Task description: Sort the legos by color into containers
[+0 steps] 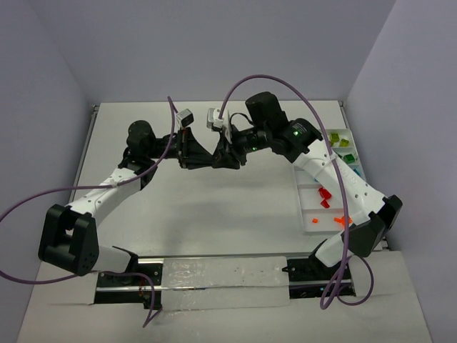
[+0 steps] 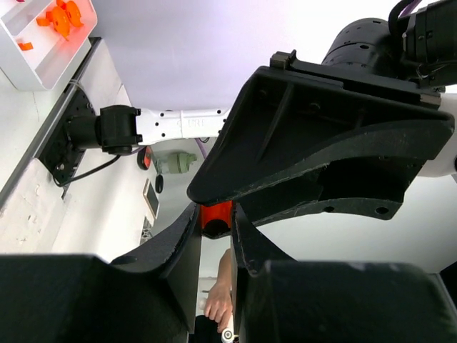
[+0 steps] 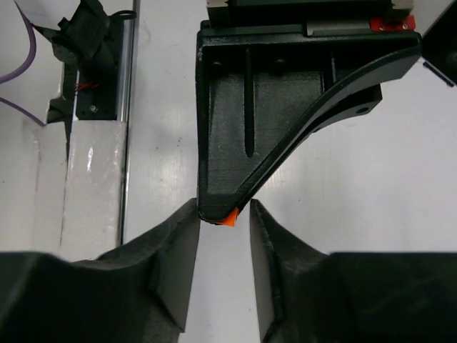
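Lego: an orange-red lego (image 2: pixel 216 216) sits at the very tips of the left gripper (image 2: pixel 216 227), lifted clear of the table (image 1: pixel 235 207).
Left gripper: nearly closed, with its jaws pressed on the lego's sides. A corner juts past the tips, probably so the other tool has something to take.
Right gripper (image 3: pixel 223 218): meets the left one tip to tip. Its jaws are parted a little wider than the lego and straddle it. A gap shows on one side, so I judge it has not clamped yet.
Tray (image 1: pixel 314 214): lies beside the right arm, well away from the left gripper, which likely explains the hand-over.
Sorted pieces: orange pieces (image 1: pixel 341 220) and red pieces (image 1: pixel 325 194) lie in separate compartments.
Next: the right jaws should close before the left ones let go.
Risk: the lego is tiny and could slip and drop.
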### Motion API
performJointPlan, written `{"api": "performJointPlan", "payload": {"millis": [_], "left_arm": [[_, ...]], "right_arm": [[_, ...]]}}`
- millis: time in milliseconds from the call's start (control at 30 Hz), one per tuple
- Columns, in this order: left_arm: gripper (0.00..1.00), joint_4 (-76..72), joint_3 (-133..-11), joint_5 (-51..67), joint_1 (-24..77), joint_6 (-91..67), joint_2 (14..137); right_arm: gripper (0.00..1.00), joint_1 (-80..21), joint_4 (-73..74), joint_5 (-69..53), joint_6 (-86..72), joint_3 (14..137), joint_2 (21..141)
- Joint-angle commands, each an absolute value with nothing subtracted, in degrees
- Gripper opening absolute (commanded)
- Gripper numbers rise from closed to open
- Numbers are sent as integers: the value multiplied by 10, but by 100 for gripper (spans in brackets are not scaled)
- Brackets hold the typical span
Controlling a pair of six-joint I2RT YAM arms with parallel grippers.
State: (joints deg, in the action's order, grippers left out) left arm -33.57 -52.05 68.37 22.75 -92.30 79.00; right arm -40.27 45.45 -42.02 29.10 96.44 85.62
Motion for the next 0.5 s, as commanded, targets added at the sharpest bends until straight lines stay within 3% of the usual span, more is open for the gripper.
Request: {"api": "performJointPlan", "payload": {"millis": [0, 133, 200, 267, 333, 400, 467], "left_arm": [[0, -343, -535, 694, 227, -911, 780], [2, -356, -527, 684, 214, -919, 778], [18, -401, -514, 675, 201, -948, 778], [51, -507, -487, 660, 185, -1014, 779], [67, -561, -469, 651, 174, -1046, 781], [94, -582, -472, 646, 161, -1055, 781], [99, -587, -475, 641, 149, -1048, 778]], "right_arm": [[32, -406, 442, -409, 293, 985, 846], [5, -407, 439, -402, 289, 978, 840], [1, -406, 439, -396, 288, 971, 837], [0, -406, 438, -387, 285, 962, 833], [0, -404, 437, -381, 281, 956, 829], [0, -398, 436, -377, 279, 946, 823], [0, -390, 434, -380, 273, 936, 816]]}}
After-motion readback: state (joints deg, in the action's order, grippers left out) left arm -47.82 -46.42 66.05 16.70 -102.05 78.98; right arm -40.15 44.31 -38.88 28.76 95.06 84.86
